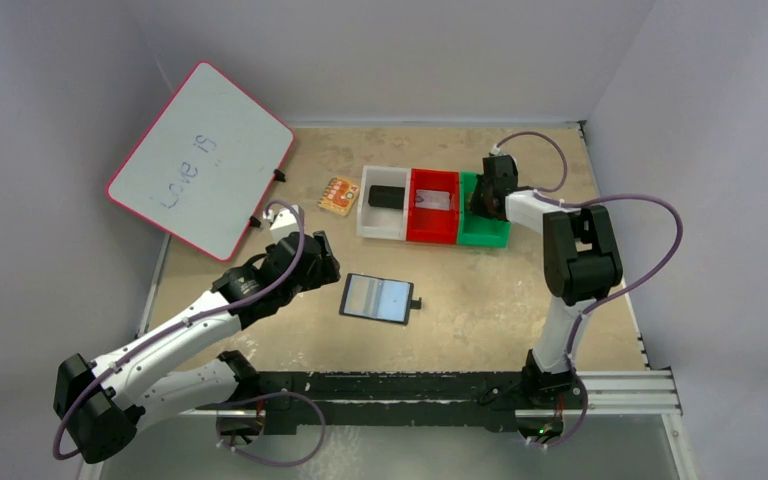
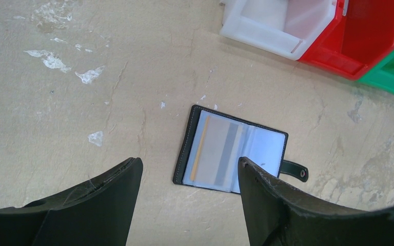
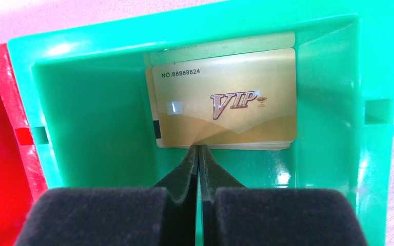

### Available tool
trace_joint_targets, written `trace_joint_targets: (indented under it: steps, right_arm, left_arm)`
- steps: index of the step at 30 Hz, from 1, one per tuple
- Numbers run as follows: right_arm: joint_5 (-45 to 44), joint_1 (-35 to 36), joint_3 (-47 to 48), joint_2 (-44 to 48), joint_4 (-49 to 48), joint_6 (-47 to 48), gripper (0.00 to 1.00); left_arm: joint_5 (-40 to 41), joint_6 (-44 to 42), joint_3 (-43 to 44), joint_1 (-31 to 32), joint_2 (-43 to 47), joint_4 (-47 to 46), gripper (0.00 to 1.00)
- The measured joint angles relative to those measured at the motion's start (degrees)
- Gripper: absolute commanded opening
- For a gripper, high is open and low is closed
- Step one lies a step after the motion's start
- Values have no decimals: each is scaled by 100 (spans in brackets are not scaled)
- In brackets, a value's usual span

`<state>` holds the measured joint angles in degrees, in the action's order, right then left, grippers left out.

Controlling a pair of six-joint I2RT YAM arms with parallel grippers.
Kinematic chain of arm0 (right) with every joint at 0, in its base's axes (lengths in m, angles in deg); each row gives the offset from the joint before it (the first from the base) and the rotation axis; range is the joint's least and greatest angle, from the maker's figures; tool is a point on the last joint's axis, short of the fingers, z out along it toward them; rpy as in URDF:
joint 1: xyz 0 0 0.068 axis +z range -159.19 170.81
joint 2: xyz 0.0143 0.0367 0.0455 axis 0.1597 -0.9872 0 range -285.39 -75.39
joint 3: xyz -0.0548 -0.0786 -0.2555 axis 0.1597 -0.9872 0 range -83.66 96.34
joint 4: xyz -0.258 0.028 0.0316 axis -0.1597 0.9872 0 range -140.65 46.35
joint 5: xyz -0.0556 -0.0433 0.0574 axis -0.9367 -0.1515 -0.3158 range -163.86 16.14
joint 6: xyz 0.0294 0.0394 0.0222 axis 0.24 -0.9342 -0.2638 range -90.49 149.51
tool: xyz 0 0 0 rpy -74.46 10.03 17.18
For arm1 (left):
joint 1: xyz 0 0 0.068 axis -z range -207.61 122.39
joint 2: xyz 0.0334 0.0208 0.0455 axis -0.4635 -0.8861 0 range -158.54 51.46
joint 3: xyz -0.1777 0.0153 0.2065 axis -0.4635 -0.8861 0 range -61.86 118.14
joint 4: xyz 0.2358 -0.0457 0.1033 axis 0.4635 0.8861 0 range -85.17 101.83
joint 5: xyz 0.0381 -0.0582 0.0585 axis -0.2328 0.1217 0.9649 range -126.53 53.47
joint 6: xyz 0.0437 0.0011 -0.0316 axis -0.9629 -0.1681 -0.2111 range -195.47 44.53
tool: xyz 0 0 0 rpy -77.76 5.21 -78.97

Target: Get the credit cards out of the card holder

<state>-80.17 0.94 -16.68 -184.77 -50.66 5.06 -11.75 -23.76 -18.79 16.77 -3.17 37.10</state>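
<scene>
Right gripper (image 3: 199,148) pressed together at gold VIP card (image 3: 225,105) in green bin (image 3: 97,118); left gripper (image 2: 189,164) spread

Black card holder (image 1: 378,298) open flat, pale blue-grey faces up; gold VIP credit card (image 3: 225,105) inside green bin (image 3: 97,118).

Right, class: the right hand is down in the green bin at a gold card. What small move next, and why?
Probably open the right hand to let go. Its fingers look shut on the near edge of the gold card, which already lies in the green bin on other cards. The open card holder shows more cards to fetch.
</scene>
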Motion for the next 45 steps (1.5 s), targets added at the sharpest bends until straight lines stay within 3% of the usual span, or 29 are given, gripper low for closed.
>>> trace_joint_targets:
  steps: [9, 12, 19, 25, 28, 32, 38, 45]
  right_arm:
    - [136, 0, -339, 490, 24, -13, 18]
    - [146, 0, -492, 1134, 140, -4, 22]
    - [-133, 68, -769, 2942, 411, -24, 44]
    - [-72, 258, -1425, 4439, 551, -269, 46]
    - [-79, 811, -1779, 4798, 581, -595, 46]
    - [-299, 2063, -2146, 4621, 632, -1213, 49]
    - [-1134, 4026, -1775, 3058, 1005, -2223, 59]
    - [-1609, 4931, -566, 1510, 1198, -2771, 63]
  left_arm:
    - [-4, 17, 0, 0, -39, -4, 68]
    - [-4, 17, 0, 0, -68, -4, 68]
    - [2, 22, 0, 0, -70, -4, 68]
    - [155, 35, 0, 0, -90, 0, 70]
    - [254, 76, 0, -17, -181, 4, 71]
    - [258, 127, 0, -208, -385, 28, 71]
    - [87, 125, -52, -960, -444, 125, 76]
    - [127, 177, -131, -1099, -85, 343, 79]
